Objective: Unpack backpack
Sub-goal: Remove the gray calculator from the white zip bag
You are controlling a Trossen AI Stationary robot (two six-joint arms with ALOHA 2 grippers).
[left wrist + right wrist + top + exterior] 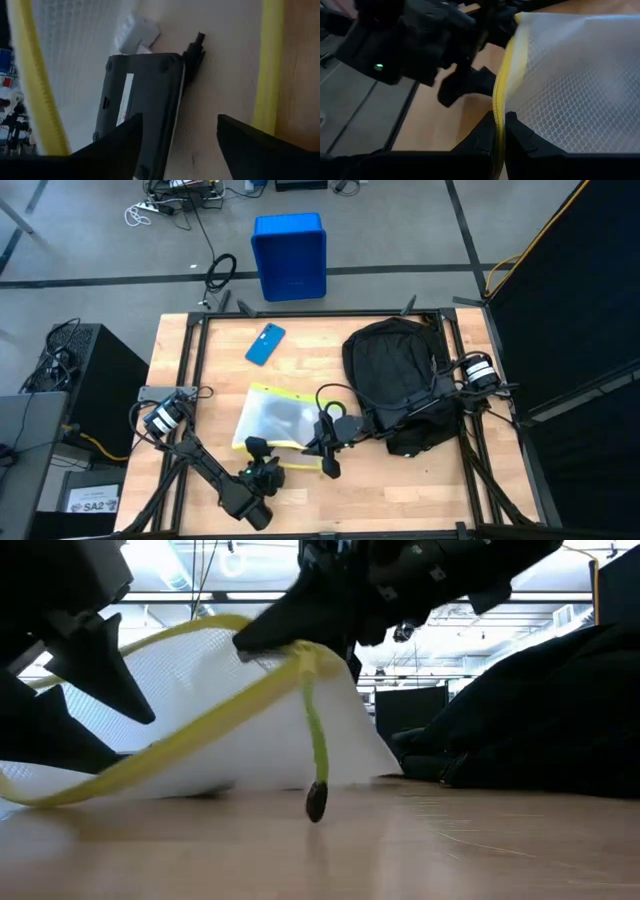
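Note:
A white mesh pouch [272,418] with yellow trim lies on the table, left of the black backpack [400,375]. A dark flat device [140,100] and a white plug [135,31] show through its mesh. My right gripper [500,137] reaches from the backpack side and is shut on the pouch's yellow near edge. My left gripper [177,145] stands open just over the pouch's near left part [262,455]; whether its fingers touch the mesh I cannot tell. A yellow cord with a dark pull [316,802] hangs from the raised edge. My right gripper pinches the pouch's yellow-trimmed edge [498,107] between its two fingers. The fingers come from the table's right, slanting down. That edge [290,650] is lifted off the wood, and the pouch slopes down from it, its far part resting on the table.
A blue flat case [265,343] lies at the table's far left. A blue bin [290,255] stands on the floor beyond the far edge. The backpack lies on the far right part of the table. Bare wood shows near the front edge [420,850].

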